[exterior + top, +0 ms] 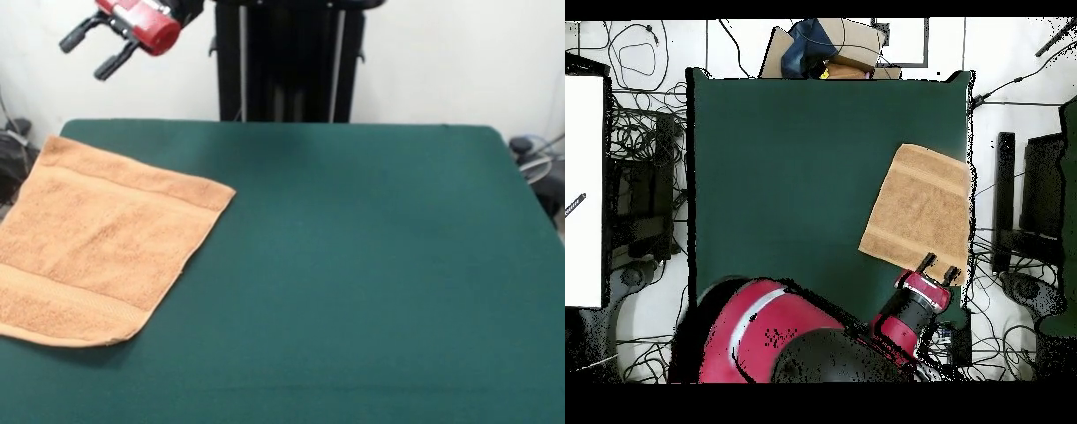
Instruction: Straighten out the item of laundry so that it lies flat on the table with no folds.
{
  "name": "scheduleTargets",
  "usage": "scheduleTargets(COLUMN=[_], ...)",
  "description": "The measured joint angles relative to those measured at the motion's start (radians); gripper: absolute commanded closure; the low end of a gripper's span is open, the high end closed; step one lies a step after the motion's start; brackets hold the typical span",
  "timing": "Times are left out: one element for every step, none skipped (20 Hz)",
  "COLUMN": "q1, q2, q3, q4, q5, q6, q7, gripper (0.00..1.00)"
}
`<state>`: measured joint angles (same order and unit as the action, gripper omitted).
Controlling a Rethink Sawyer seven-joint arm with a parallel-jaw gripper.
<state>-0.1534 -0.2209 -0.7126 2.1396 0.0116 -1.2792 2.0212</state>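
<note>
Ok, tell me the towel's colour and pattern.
The towel is tan-orange terry with woven band stripes near two opposite edges; the front view shows it best.

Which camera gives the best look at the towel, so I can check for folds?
The front view: the towel fills the left side, spread flat with both band stripes and its texture visible, though its left corner is cut off. The overhead view shows the whole towel near the table edge, with the gripper covering one corner.
</note>
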Motion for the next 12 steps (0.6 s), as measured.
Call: scheduleTargets(q1=[0.028,0.040,0.056,0.091,0.108,0.118,0.139,0.149,0.157,0.168,0.174,0.172], q2=[-0.009,-0.012,-0.016,-0.027,-0.036,-0.042,-0.057,-0.066,-0.073,-0.090,-0.124,-0.138], q3=[-0.004,-0.006,-0.008,-0.014,-0.016,-0.017,-0.017,-0.017,-0.017,-0.017,-0.012,-0.006], q4=[0.000,-0.001,-0.003,-0.013,-0.022,-0.030,-0.051,-0.066,-0.077,-0.100,-0.134,-0.145], q5=[0.000,0.000,0.000,-0.010,-0.025,-0.038,-0.072,-0.097,-0.117,-0.160,-0.235,-0.263], q6=[0.041,0.059,0.083,0.149,0.192,0.219,0.291,0.336,0.368,0.437,0.544,0.580], q7=[0.000,0.000,0.000,0.000,0.000,0.000,0.000,0.000,0.000,0.000,0.000,0.000], gripper=[0.00,0.00,0.00,0.00,0.00,0.00,0.00,0.00,0.00,0.00,0.00,0.00])
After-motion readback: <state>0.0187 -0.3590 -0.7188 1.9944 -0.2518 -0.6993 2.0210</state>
